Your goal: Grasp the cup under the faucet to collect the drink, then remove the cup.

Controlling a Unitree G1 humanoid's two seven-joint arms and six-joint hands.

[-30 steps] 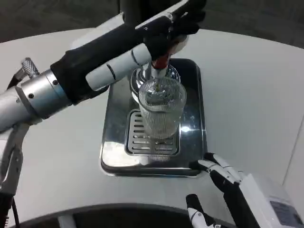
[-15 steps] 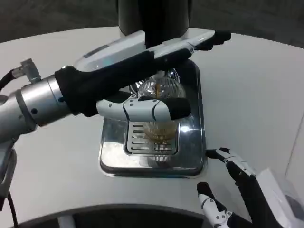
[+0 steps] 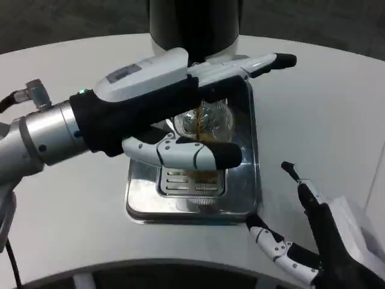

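A ribbed clear cup [image 3: 209, 120] holding amber drink stands on the silver drip tray [image 3: 245, 180], beneath the dark dispenser [image 3: 192, 24]. My left hand [image 3: 174, 96] is spread open above it. The thumb [image 3: 192, 154] reaches over the cup's near side and the fingers [image 3: 258, 62] stretch past its far side, so most of the cup is hidden. At the lower right my right hand [image 3: 307, 244] hovers over the table beside the tray's front corner, with its fingers spread and nothing in it.
The slotted grate [image 3: 180, 179] lies in the tray's front half. White table [image 3: 325, 120] extends to the right of the tray and also to the left. The table's near edge curves along the bottom of the picture.
My left hand came down from the tap over the cup and stayed open. Amber drink now shows in the cup. The right hand moved forward and slightly right and turned.
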